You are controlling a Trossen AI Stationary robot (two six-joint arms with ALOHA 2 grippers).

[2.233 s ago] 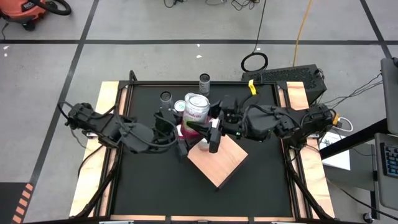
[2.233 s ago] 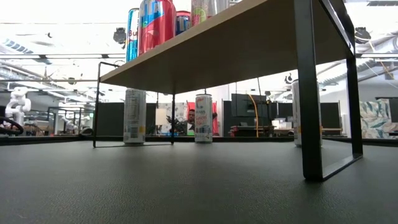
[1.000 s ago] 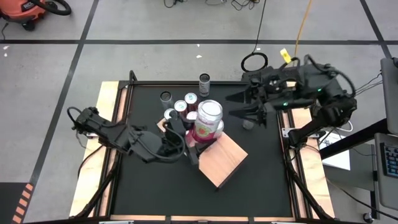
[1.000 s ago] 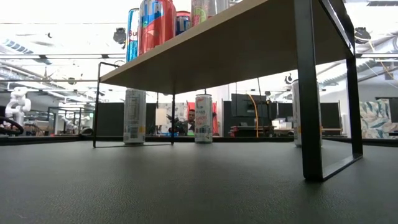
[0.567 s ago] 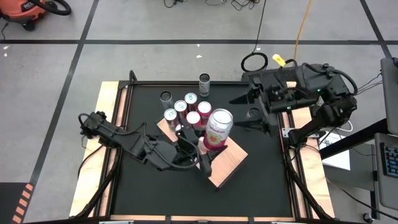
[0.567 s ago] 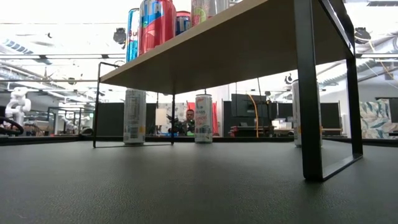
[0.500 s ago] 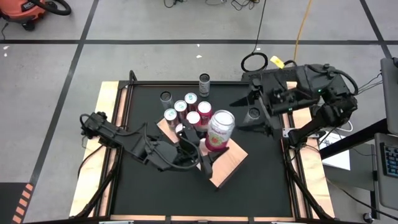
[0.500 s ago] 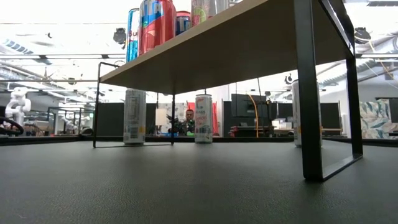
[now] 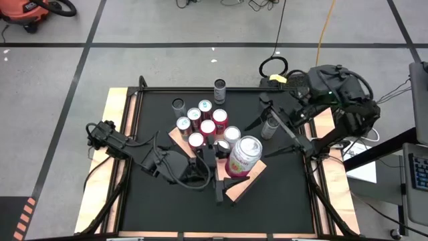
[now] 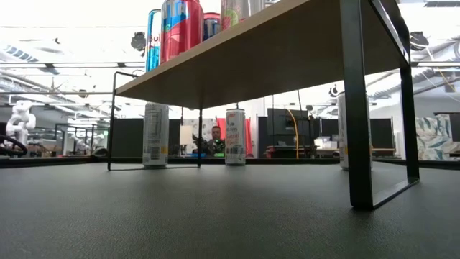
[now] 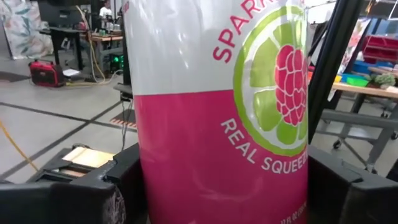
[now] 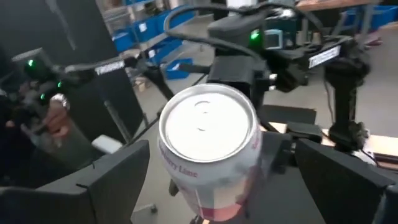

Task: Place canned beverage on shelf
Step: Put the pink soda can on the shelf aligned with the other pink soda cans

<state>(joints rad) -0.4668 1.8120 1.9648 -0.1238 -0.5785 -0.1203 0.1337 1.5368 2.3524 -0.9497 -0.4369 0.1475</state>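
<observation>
Left claw point(image 9: 226, 175) grips my raspberry-lime can point(image 9: 243, 155) above the shelf point(image 9: 249, 179), unreleased. Right claw point(image 9: 283, 136) gapes empty facing the same can point(image 9: 269, 126).

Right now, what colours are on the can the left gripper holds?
White above pink, clearest in the left wrist view: can.

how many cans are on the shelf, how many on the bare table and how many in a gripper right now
cans standing on the shelf: 7 in clear view
cans on the black table: 3
pink can held by the left gripper: 1
total: 11
</observation>
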